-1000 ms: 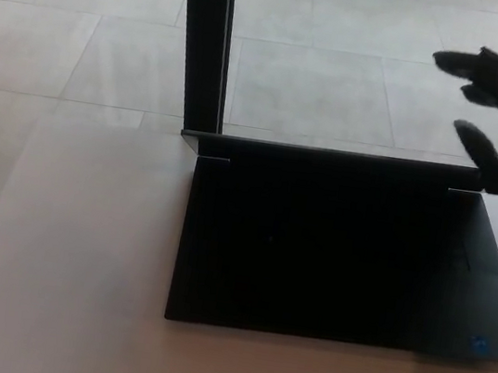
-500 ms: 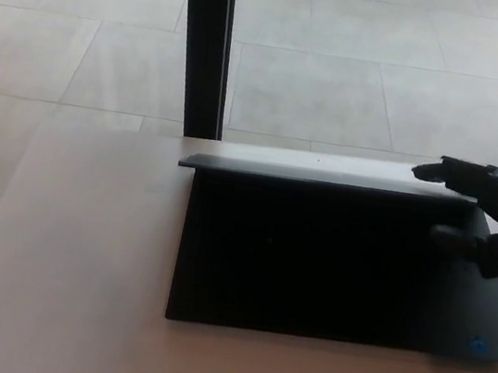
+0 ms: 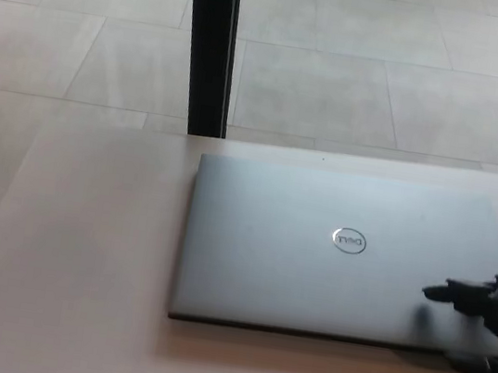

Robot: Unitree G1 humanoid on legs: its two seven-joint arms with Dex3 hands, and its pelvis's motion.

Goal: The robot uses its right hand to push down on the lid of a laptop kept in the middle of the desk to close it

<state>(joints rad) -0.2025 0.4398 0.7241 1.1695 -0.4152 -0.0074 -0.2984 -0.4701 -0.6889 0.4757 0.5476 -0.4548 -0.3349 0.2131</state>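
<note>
Right hand [image 3: 491, 321] now low at the near right corner of the laptop [image 3: 342, 257], fingers [image 3: 449, 293] spread and just above the lid, gripping nothing; half a second back it was higher, at the lid's raised top edge. Laptop lid, half-raised then, is now flat shut, silver top with round logo [image 3: 349, 241] facing up, mid surface [image 3: 78, 264]. Beyond: black post [image 3: 211, 45], tiled floor [image 3: 387, 76].

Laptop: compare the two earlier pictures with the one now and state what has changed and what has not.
The lid has swung down flat: the laptop is shut. The right hand came down with it, from above the far right corner to the near right corner. It grasped nothing. The laptop's place on the desk is unchanged.
</note>
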